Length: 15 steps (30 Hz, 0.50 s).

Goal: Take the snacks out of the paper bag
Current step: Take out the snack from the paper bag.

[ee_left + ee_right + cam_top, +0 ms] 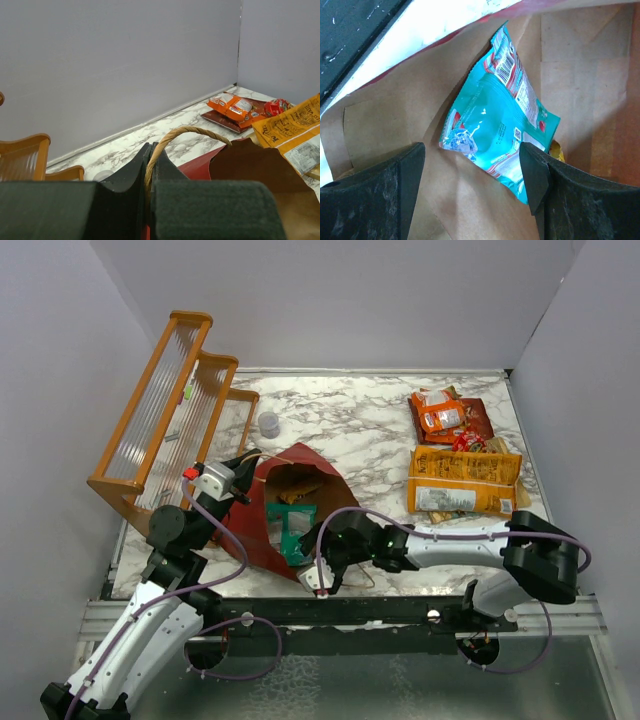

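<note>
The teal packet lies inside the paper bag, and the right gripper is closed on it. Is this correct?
Not quite. The teal packet does lie inside the paper bag, but the right gripper is open, its fingers on either side of the packet, as the right wrist view shows.

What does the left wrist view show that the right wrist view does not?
Only left wrist: the left pincer shut on the thin twine handle, and the large orange-yellow chip bag on the marble table. Only right wrist: the crinkly teal packet framed by the open right pincer. Both: the brown kraft inside of the tall paper bag.
</note>
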### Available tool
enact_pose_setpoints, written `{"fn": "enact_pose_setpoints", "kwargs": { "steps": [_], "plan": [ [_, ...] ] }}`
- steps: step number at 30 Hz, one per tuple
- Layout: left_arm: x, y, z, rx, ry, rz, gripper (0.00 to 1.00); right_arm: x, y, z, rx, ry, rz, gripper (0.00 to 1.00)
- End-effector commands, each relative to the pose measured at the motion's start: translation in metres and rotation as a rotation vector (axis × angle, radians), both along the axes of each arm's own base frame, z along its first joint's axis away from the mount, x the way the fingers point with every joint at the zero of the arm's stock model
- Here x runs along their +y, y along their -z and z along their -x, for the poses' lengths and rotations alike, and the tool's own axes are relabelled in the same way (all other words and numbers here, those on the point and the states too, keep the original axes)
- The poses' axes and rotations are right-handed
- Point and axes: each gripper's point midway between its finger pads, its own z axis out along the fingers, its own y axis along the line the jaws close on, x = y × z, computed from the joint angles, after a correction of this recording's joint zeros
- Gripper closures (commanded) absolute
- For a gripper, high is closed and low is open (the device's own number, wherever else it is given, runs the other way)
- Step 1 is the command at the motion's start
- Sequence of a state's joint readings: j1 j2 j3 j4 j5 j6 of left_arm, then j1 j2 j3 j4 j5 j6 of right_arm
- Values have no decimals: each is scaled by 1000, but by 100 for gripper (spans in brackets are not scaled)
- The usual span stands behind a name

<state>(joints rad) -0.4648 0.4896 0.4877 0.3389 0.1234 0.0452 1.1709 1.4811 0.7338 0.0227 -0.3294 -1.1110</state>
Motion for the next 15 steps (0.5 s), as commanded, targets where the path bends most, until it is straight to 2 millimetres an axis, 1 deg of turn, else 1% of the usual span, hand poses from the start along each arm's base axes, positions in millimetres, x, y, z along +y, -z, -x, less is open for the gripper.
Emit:
{"fn": "enact_pose_setpoints", "kwargs": {
  "steps": [1, 4, 7, 11, 13, 15],
  "plan": [
    [3, -14, 1, -46, -6, 5, 100, 10, -2, -5, -136, -30, -37, 23],
    [2, -14, 1, -45, -2, 4, 100, 21, -7, 2, -178, -62, -97, 24],
    [3, -14, 0, -40, -10, 5, 100, 29, -6, 2, -259, -75, -146, 24],
    [6, -14, 0, -38, -24, 9, 100, 36, -4, -5, -354, -53, -212, 27],
    [6, -14, 0, -40, -22, 10, 100, 40, -8, -10, -405, -38, -256, 28],
    [5, -14, 0, -42, -20, 9, 100, 44, -11, -19, -465, 3, -281, 31]
  ]
}}
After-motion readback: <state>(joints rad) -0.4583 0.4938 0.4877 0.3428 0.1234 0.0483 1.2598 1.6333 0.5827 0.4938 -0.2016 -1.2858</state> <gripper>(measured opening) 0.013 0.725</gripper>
